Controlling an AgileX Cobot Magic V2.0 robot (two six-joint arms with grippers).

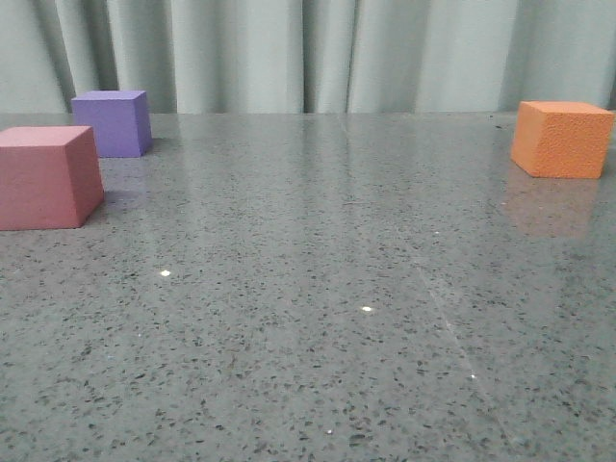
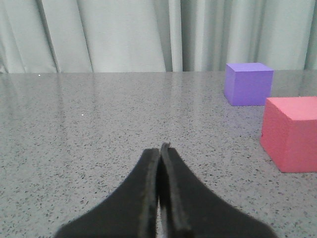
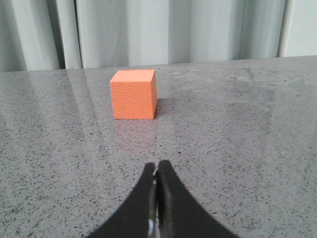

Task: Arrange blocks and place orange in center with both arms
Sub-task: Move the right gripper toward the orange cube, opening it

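Observation:
In the front view the pink-red cube (image 1: 46, 177) sits at the left edge, the purple cube (image 1: 114, 122) just behind it, and the orange cube (image 1: 561, 139) at the far right. No gripper shows there. My left gripper (image 2: 160, 148) is shut and empty, short of the purple cube (image 2: 247, 83) and the pink-red cube (image 2: 292, 133), which lie off to one side. My right gripper (image 3: 157, 164) is shut and empty, a good way short of the orange cube (image 3: 133, 93).
The grey speckled table (image 1: 318, 289) is glossy and reflects the cubes. A pale green curtain (image 1: 318, 53) hangs along the far edge of the table.

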